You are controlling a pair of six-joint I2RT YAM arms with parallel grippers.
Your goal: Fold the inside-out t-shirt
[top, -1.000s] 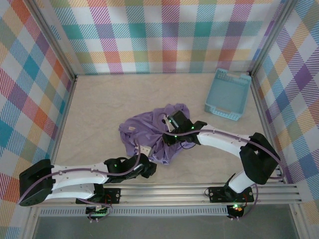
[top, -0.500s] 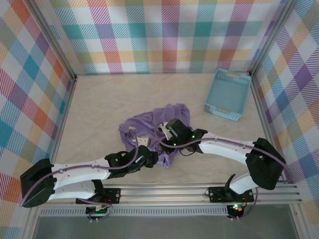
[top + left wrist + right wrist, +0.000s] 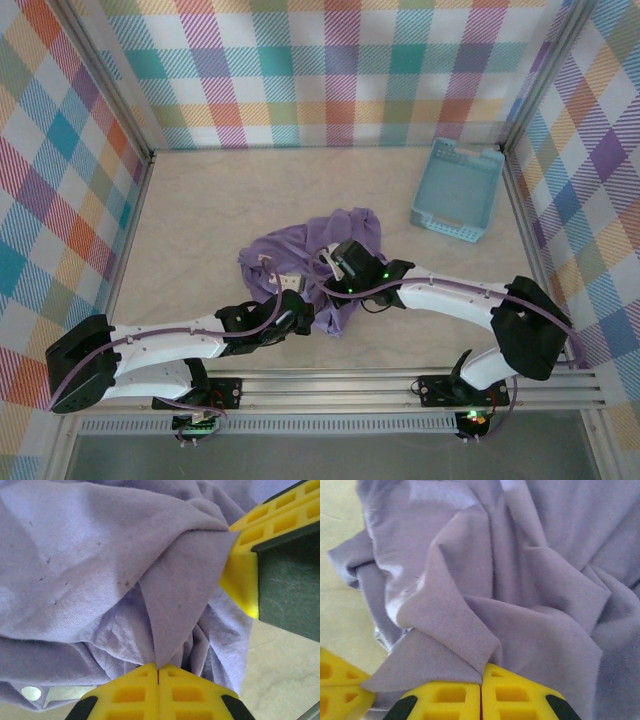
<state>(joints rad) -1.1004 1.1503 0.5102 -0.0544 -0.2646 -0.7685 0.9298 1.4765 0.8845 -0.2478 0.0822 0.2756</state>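
Note:
The lavender t-shirt (image 3: 272,252) lies crumpled on the table in front of both arms. My left gripper (image 3: 303,314) is at its near edge, and in the left wrist view its jaws (image 3: 158,669) are shut on a pointed fold of the t-shirt (image 3: 90,555). My right gripper (image 3: 333,283) sits on the heap just beside it, jaws (image 3: 481,672) shut on a thick fold of the t-shirt (image 3: 545,555). The two grippers are close together: a yellow right finger (image 3: 240,575) shows in the left wrist view, and a left finger (image 3: 335,680) in the right wrist view.
A light blue slotted basket (image 3: 458,190) stands at the back right near the wall. Checked walls close in the beige table (image 3: 200,200) on three sides. A metal rail (image 3: 400,385) runs along the near edge.
My left gripper has moved forward to the shirt's near edge and shut on a fold. The right gripper has barely moved and still holds its fold.

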